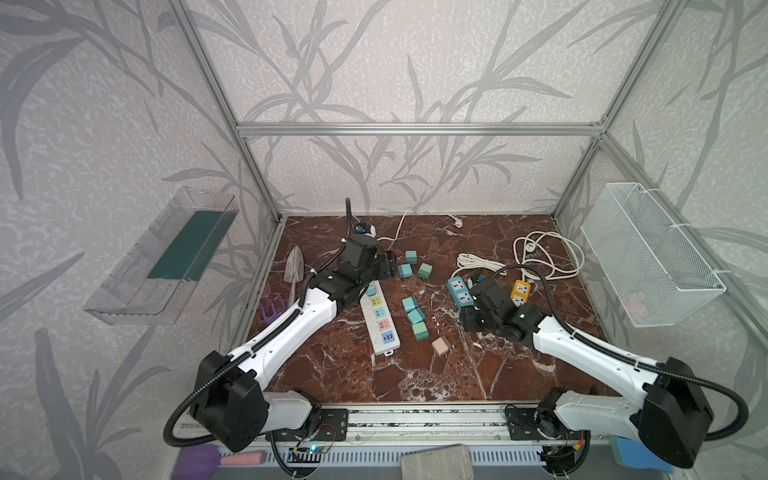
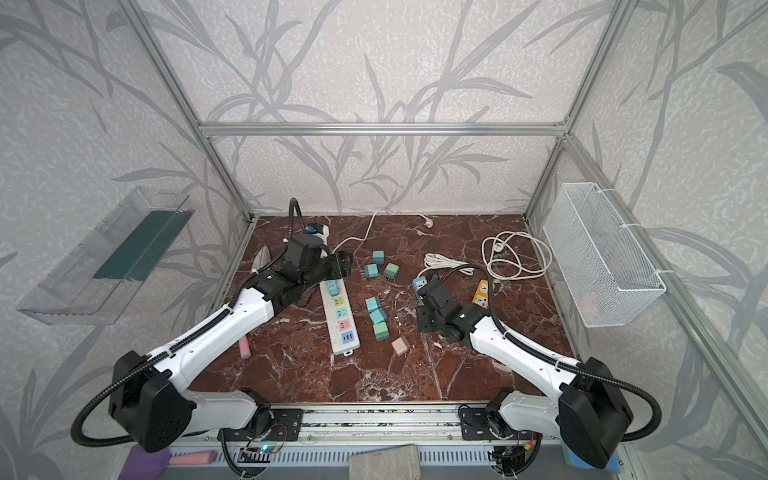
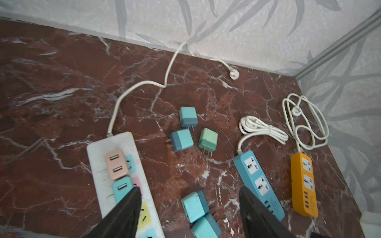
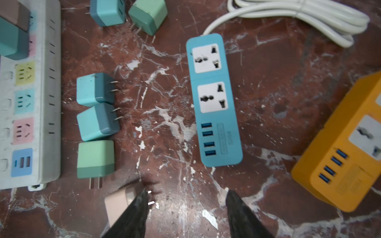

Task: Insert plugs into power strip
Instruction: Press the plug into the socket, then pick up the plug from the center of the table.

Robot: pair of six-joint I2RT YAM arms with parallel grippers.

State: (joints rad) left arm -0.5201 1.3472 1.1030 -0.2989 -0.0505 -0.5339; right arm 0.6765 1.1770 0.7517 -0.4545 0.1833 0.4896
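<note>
On the marble table (image 1: 415, 374), lying lengthwise between the arms: white power strip (image 1: 381, 332). Far end buried under the left arm in both top views. From the left wrist alone, two plugs plainly seated there: seated pink plug (image 3: 115, 164) nearest the cord, seated teal plug (image 3: 122, 188) touching it.

Left gripper (image 3: 190, 188) above that end of the strip, jaws spread wide, nothing between them.

Loose beside the strip, toward the right arm: rear teal plug (image 1: 411, 256), second teal plug (image 1: 404, 271) and rear green plug (image 1: 424, 271) close together. Nearer the arm bases, a column of three plugs (image 4: 97, 121), two teal and one green. Prongs legible only from the right wrist, the teal pair's pointing toward the blue power strip (image 4: 213, 99).

Right gripper (image 4: 186, 191) low over bare marble, jaws apart and empty. In its wrist view, one finger (image 4: 134, 212) crossing the loose pink plug (image 4: 117, 203), two prongs peeking past the finger's edge; touching or merely above, hard to say through the blur. In a top view, simply just beside the gripper.

Orange power strip (image 1: 520, 291) beyond the blue one. Only in the top views: trowel (image 1: 294, 266) and purple hand fork (image 1: 272, 309) along the left edge.
</note>
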